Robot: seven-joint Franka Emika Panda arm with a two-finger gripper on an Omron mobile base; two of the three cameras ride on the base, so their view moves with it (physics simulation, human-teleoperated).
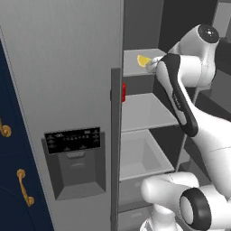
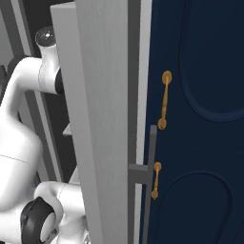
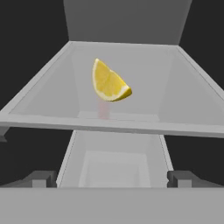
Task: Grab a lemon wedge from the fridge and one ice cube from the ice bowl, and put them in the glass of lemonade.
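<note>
Lemon wedge (image 3: 110,83) on shelf (image 3: 52,103), ahead of open end effector (image 3: 112,178)

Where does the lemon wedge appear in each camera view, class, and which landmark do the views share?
Left base view: lemon wedge on the top fridge shelf, upper middle, just left of the arm's hand.
Right base view: not in it; the fridge door blocks the inside.
Hand view: upper centre, on the shelf ahead of the open end effector.
Shared landmark: the light-grey fridge.
</note>
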